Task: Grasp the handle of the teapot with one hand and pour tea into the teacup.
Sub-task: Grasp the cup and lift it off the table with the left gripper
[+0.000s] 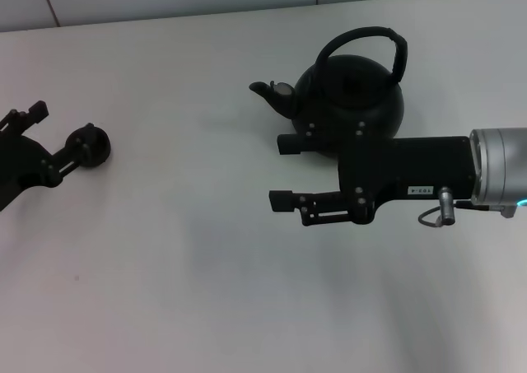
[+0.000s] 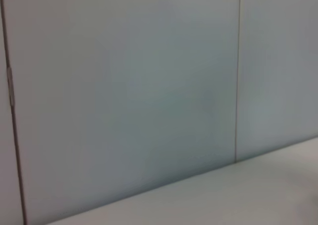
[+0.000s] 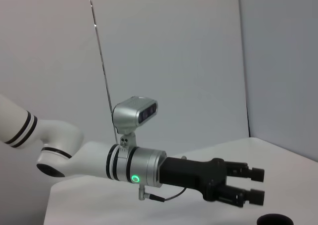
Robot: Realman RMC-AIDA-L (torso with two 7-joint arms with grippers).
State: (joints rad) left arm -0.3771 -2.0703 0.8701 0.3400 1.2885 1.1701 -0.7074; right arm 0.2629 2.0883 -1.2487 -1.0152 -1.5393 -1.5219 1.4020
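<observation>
The matte-black teapot (image 1: 356,89) stands upright at the back right of the white table, spout to the left. Its arched handle (image 1: 362,34) rises free over the lid. My right gripper (image 1: 282,172) is open and empty, pointing left just in front of the teapot; its far finger (image 1: 290,143) overlaps the pot's base in the head view. The tiny dark teacup (image 1: 90,144) sits at the left and also shows in the right wrist view (image 3: 275,219). My left gripper (image 1: 56,128) is open, one fingertip by the cup; it also shows in the right wrist view (image 3: 258,185). No tea is visible.
The white table (image 1: 198,266) stretches wide between cup and teapot. A pale panelled wall (image 2: 149,86) stands behind the table. The left wrist view shows only that wall and a strip of tabletop.
</observation>
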